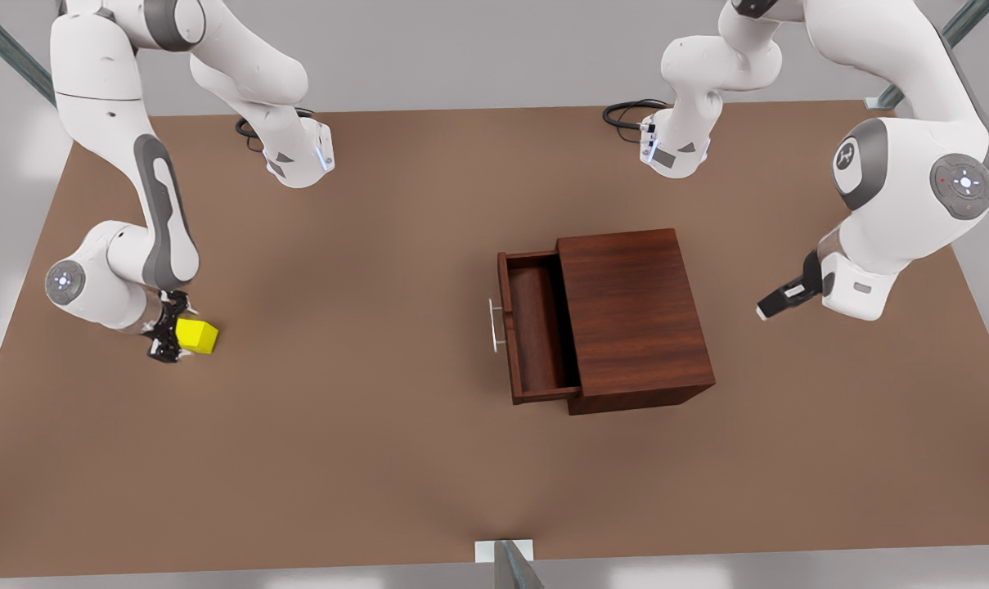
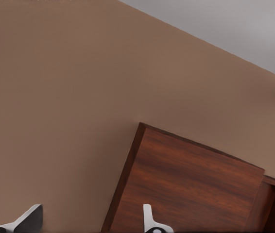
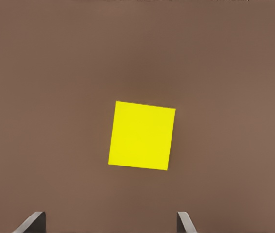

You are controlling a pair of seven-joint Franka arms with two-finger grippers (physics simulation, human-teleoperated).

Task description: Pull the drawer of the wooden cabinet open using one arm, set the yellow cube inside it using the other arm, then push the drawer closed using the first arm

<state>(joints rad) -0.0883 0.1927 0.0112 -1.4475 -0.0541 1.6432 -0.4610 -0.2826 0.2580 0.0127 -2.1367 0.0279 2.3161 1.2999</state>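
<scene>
Front view: drawer pulled out, cube on the worktop, both arms apart from the cabinet.

Nearest the camera, the worktop (image 1: 379, 458) is bare brown. On the front view's left the right gripper (image 1: 167, 337) hangs over the cube (image 1: 197, 336), its fingers (image 3: 33, 222) spread wide, the cube lying ahead of them ungrasped. Mid-worktop, well apart from the cube, the drawer (image 1: 535, 327) stands out of the cabinet (image 1: 633, 315), handle (image 1: 494, 325) toward the cube. On the front view's right the left gripper (image 1: 776, 303) hovers beside the cabinet, fingers (image 2: 150, 218) released.

Bare table (image 1: 363, 409) between cube (image 1: 197, 335) and drawer (image 1: 535, 327)
</scene>
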